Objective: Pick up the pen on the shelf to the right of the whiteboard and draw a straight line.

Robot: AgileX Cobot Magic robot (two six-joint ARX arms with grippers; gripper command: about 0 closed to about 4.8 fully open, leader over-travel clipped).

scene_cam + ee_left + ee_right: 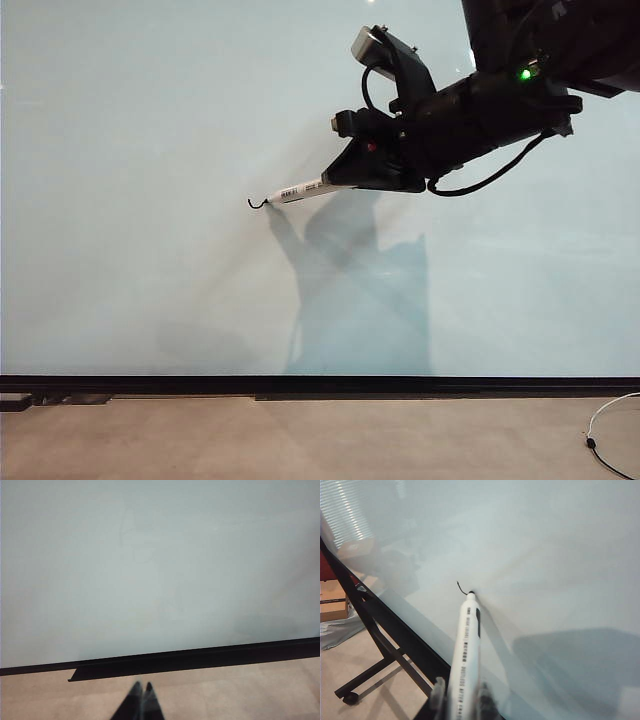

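The whiteboard (150, 120) fills nearly the whole exterior view, with a black strip along its bottom edge and tan floor (300, 440) below. The right arm reaches in from the upper right, and the right pincer (345, 178) is clamped on the pen (298, 190), which points left with its tip on the board near mid-height. The left pincer (140, 689) hangs low in front of the board's bottom strip, fingers together, holding nothing.

Step in hand, as I judge it: pickup is done and drawing has only just started. The straight line (259, 203) is so far just a short hooked squiggle at the pen tip. The next move calls for a steady sideways drag with even pressure on the board and level height, or the stroke will wobble.

Writing: the pen barrel (465, 645) carries dark print and a barcode-like strip, too small to read. No brand legible.
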